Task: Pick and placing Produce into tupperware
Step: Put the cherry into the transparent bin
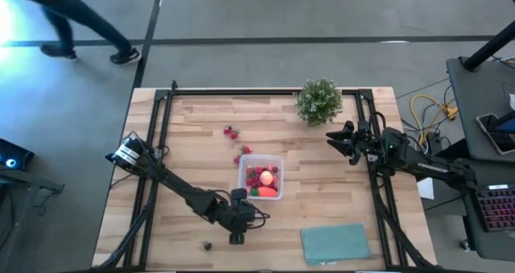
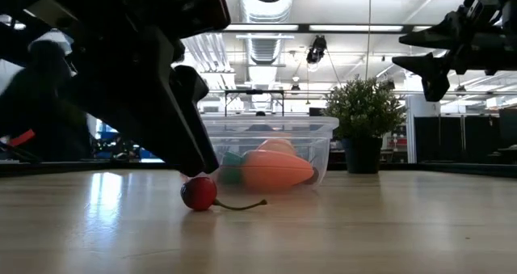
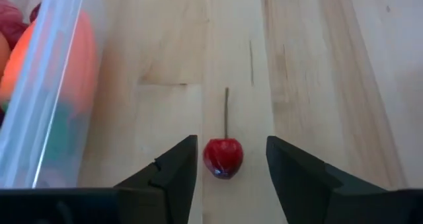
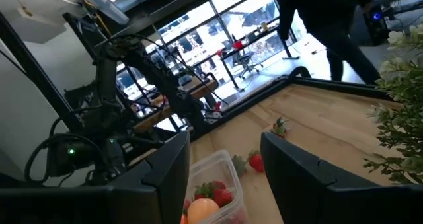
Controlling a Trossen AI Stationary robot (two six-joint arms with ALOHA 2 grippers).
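A: So, which step are we on?

B: The pick. The left gripper (image 3: 229, 159) is a little above the worktop near its front edge, fingers spread either side of a cherry (image 3: 223, 157) and not yet touching it (a gap shows on both sides in the left wrist view).

A: And the tupperware?

B: The tupperware (image 1: 260, 176) sits mid-worktop, just beside that gripper, already holding a peach-like ball (image 1: 266, 178), strawberries (image 1: 253, 179) and an orange piece (image 1: 267, 192). More loose strawberries (image 1: 232, 133) lie toward the back edge.

A: Next move?

B: I'd judge the fingers need to pinch the cherry squarely, as it's round and could roll, then lift over the container wall.

A: The right gripper (image 1: 344, 142)?

B: Waiting aloft near the back right corner beside the potted plant (image 1: 319, 101), fingers parted, holding nothing.
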